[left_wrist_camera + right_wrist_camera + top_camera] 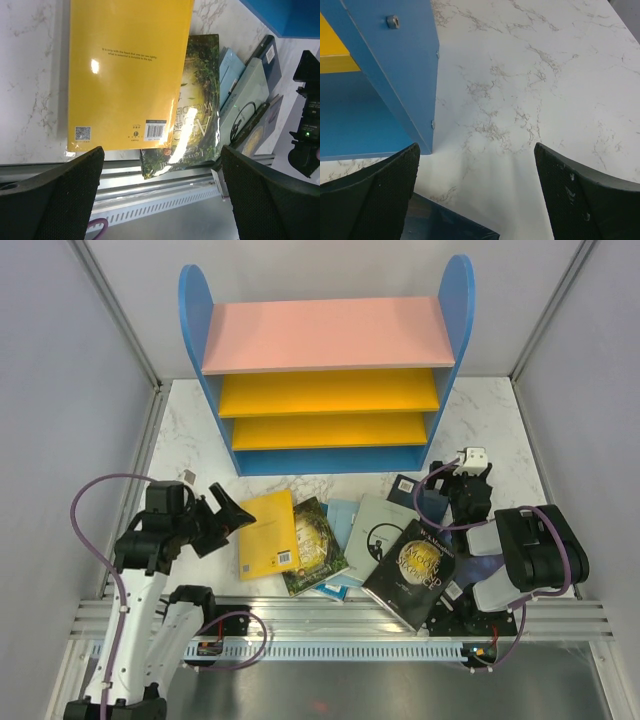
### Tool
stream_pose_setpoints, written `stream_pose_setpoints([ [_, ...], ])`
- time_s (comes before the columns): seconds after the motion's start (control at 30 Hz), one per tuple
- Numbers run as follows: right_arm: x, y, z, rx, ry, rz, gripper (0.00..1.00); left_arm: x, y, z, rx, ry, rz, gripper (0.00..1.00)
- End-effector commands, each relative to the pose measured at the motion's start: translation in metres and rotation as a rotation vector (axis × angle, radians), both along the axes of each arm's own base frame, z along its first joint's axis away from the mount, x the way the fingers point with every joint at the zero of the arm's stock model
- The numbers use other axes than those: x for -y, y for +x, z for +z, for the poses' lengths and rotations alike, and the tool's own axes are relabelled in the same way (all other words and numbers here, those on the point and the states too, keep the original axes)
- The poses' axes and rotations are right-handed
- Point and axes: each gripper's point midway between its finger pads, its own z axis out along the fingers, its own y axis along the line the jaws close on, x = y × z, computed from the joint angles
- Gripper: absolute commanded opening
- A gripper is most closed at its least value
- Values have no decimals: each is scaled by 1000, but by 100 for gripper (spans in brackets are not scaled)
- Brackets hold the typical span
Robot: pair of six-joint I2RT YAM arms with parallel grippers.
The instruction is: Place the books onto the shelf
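Seven or so books flat, none shelved: take the yellow one first

Both arms are empty. The left gripper [162,150] stands wide open, its fingers hanging high by the left edge of the yellow book [268,533]. The right gripper [477,150] is just as wide, hanging over bare bench [190,440] beside the right side panel of the shelf [330,390].

The shelf stands at the middle of the bench's far edge, and no book shows on its boards. The books lie fanned along the near edge. From left to right they are the yellow one, a dark green one [312,545], a pale blue one [343,525], a grey-white one [380,530] and a black-and-gold one [412,570]. A navy one [420,495] lies further back, near the shelf's right foot.

The step in hand looks like the first pick, and the yellow book is the sensible choice. It lies on top, overlapping the green cover's left side, so lifting it should disturb nothing.

A thin paperback lying flat gives the fingers little to pinch. I would work from its near edge, which lies close to the bench's near edge. Get one finger under the book and the other on top, then close firmly near the spine so the pages do not splay. Lift it clear of the green book before swinging toward the shelf. Tilt the book to match a yellow board and feed it in leading edge first, well inside the blue side panels.
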Motion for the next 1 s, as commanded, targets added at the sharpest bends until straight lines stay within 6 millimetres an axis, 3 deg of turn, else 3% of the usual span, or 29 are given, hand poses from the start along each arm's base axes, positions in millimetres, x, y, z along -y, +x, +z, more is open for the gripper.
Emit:
stream_pose_setpoints([
  [0.0, 9, 4, 14, 44, 8, -61, 98, 13, -9, -4, -38, -84, -23, 100],
  [0.03, 8, 2, 11, 18, -2, -93, 98, 12, -9, -10, -53, -78, -21, 100],
  [0.07, 11, 2, 32, 48, -1, -119, 98, 10, -10, -18, -91, -63, -11, 100],
  [0.13, 16, 4, 38, -62, 22, -171, 98, 7, -14, -37, -174, -51, 7, 100],
  [0.17, 15, 3, 67, -27, 62, -180, 98, 6, -14, -47, -230, -42, 20, 100],
  [0.23, 5, 0, 93, -86, 157, -165, 98, 3, -12, -57, -275, -27, 42, 100],
  [0.27, 1, -7, 121, -50, 200, -142, 98, -1, -9, -61, -290, -5, 59, 100],
  [0.33, -18, -22, 143, -83, 277, -58, 98, -5, -2, -62, -282, 15, 71, 100],
  [0.37, -27, -34, 168, -34, 358, -19, 98, -7, 0, -63, -282, 30, 81, 100],
  [0.43, -44, -54, 182, -28, 452, 64, 98, -9, 5, -69, -301, 41, 92, 100],
  [0.47, -65, -72, 204, 7, 534, 190, 98, -11, 7, -74, -313, 49, 102, 100],
  [0.5, -77, -82, 211, 12, 571, 261, 98, -12, 7, -81, -338, 53, 110, 100],
  [0.53, -83, -92, 216, 22, 621, 296, 98, -15, 12, -85, -329, 69, 123, 100],
  [0.57, -85, -96, 214, -16, 817, 243, 98, -16, 11, -89, -346, 71, 133, 100],
  [0.6, -77, -97, 203, -50, 935, 149, 98, -16, 15, -91, -358, 58, 148, 100],
  [0.63, -71, -107, 168, -148, 1032, 38, 98, -15, 22, -90, -337, 52, 152, 100],
  [0.73, -101, -114, 171, -173, 1146, 215, 98, -18, 29, -93, -350, 57, 184, 100],
  [0.83, -116, -115, 175, -268, 1066, 293, 98, -16, 32, -102, -360, 34, 208, 100],
  [0.97, -112, -114, 195, -277, 893, 302, 98, -17, 23, -128, -400, 26, 256, 100],
])
